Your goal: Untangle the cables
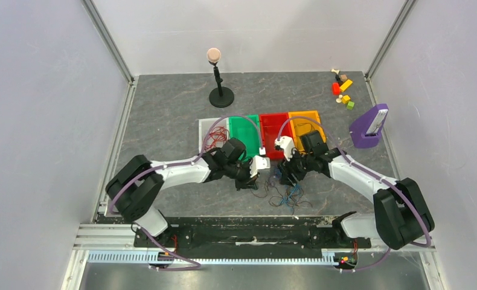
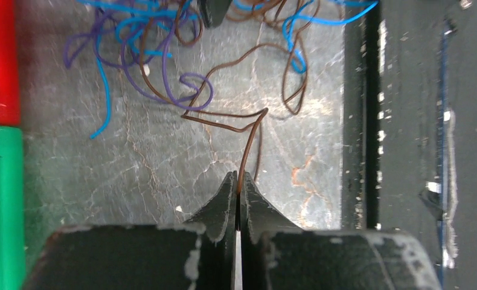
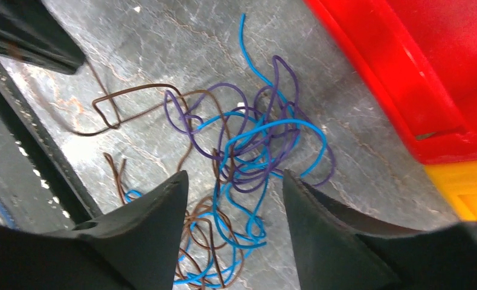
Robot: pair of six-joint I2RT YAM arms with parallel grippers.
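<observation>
A loose tangle of blue, purple and brown cables [image 1: 286,194] lies on the grey table just in front of both grippers. My left gripper [image 1: 249,181] is shut on a single brown cable [image 2: 249,142] that runs from the fingertips [image 2: 238,181] up into the tangle [image 2: 163,60]. My right gripper [image 1: 284,176] is open and hovers right above the tangle [image 3: 248,158], its fingers [image 3: 233,184] apart and holding nothing. A clump of red cables [image 1: 217,136] lies in the white tray.
Four trays stand in a row behind the grippers: white [image 1: 207,125], green [image 1: 243,128], red [image 1: 273,128] and orange [image 1: 304,121]. A purple holder [image 1: 369,128], small coloured blocks [image 1: 343,89] and a black stand [image 1: 220,90] sit further back. A black rail [image 1: 254,232] runs along the near edge.
</observation>
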